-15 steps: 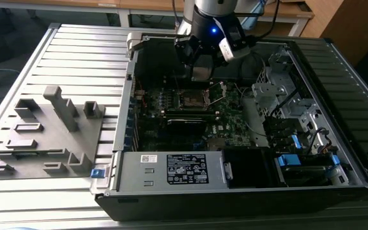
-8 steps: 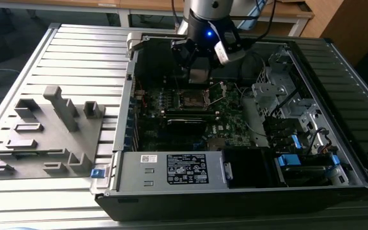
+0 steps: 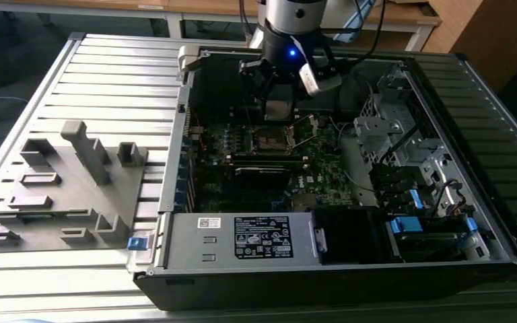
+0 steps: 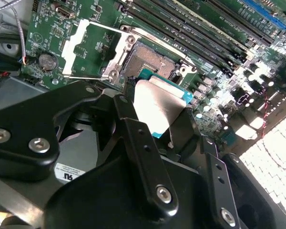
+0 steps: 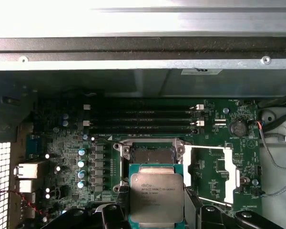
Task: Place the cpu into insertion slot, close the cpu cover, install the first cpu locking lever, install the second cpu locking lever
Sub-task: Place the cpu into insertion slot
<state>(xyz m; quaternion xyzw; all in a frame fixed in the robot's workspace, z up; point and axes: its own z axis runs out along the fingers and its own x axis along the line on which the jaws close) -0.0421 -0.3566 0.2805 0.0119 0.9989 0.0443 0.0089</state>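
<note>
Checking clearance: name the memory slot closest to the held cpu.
The memory slot bordering the socket, the row nearest the cpu in the gripper; the other rows lie beyond it.

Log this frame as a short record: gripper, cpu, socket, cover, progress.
gripper: shut on cpu
cpu: held over the motherboard at the socket's edge, metal top facing the first wrist camera, not seated
socket: empty
cover: open, folded flat beside the socket
progress: cpu not yet placed; cover not yet closed
</note>
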